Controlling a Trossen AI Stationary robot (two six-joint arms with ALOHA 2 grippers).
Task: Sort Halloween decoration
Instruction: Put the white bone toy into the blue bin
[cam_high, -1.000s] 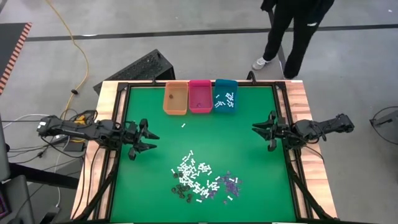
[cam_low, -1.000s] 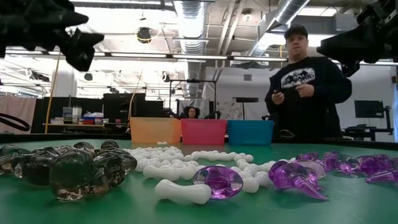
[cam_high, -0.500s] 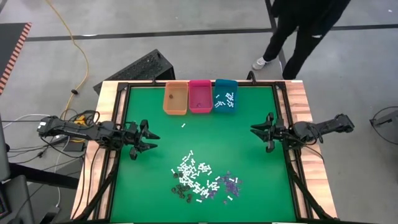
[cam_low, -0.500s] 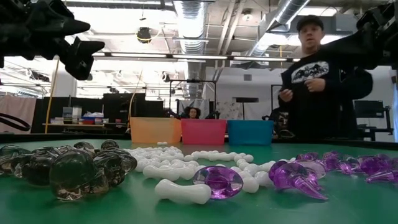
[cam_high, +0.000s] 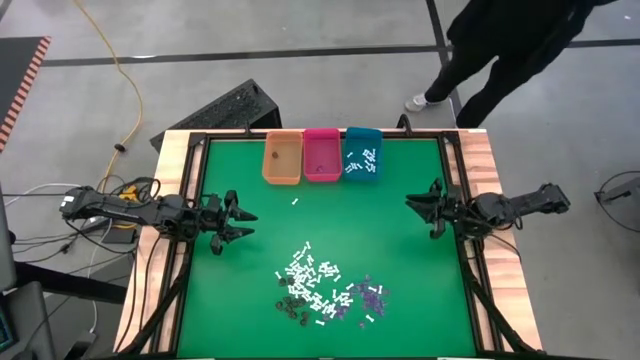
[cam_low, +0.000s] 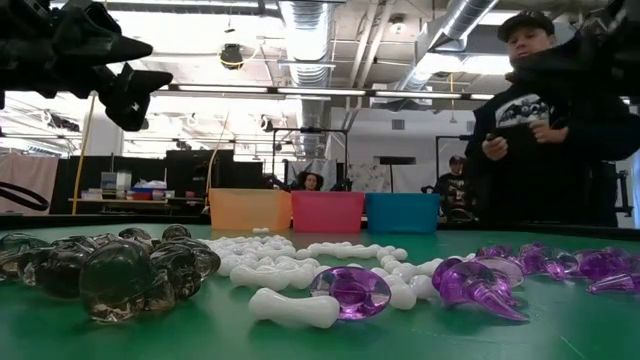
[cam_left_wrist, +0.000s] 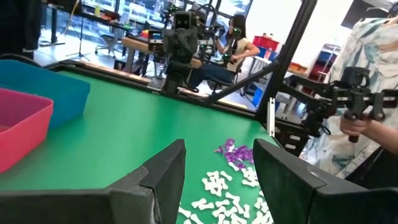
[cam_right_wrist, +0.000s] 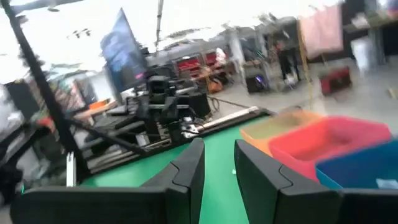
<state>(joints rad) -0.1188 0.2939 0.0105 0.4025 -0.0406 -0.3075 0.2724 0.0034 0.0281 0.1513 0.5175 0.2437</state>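
While decorations lie heaped, left claw open

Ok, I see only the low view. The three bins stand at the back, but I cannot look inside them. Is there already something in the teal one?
Observer: Yes. From above, the teal bin holds a cluster of white sticks.
Operator: And where are the two grippers over the table?
Observer: The left gripper hovers over the left side of the green table and the right gripper over its right side, both apart from the pile.
Operator: Do they hold anything?
Observer: No. The wrist views show each with its fingers apart and nothing between them.
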